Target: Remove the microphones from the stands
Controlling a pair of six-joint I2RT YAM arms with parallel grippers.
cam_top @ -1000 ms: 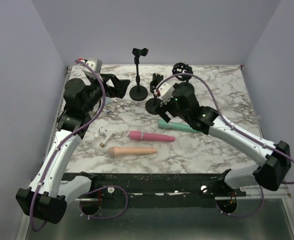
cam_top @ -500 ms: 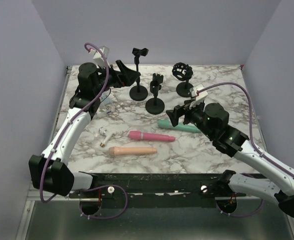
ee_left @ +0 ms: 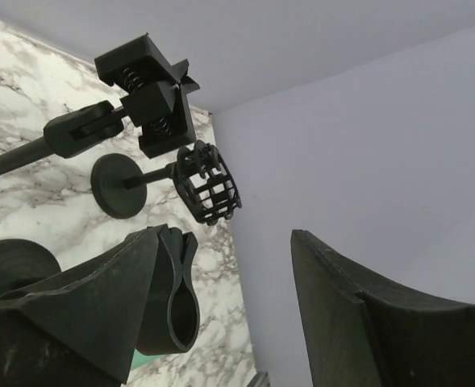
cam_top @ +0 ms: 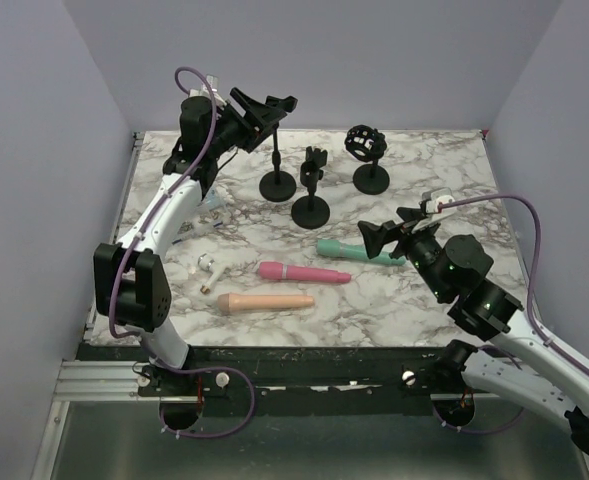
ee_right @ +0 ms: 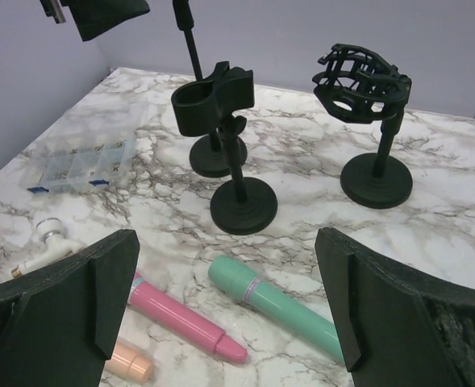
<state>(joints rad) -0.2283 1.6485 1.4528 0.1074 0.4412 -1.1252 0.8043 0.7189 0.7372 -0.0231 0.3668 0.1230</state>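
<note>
While agape and empty, left pincer and right pincer over marble tabletop, lilac walls around.

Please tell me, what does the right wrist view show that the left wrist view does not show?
Only the right wrist view shows the pink cylindrical microphone and the clear plastic compartment box. Only the left wrist view shows the black spring clamp head on top of the tall stand. Both views show the black cage-shaped shock mount stand and the white marble tabletop.
</note>
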